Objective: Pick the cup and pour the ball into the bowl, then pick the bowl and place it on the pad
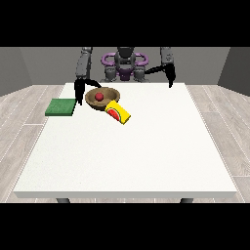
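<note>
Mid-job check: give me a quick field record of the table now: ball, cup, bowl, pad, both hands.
ball: red, inside the bowl
cup: yellow with red mark, lying on its side beside the bowl
bowl: brown, on the table, not yet on the pad
pad: green, at the table's edge at view's left, bare
hand at view's left: at the bowl's rim
hand at view's right: raised, away from everything

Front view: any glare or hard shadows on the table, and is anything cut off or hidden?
Front view: the white table is evenly lit, without glare or hard shadows; the ball reads clearly inside the bowl; the cup lies tipped beside it; the pad is fully visible; the hand at the view's left is dark, finger detail unclear.
</note>
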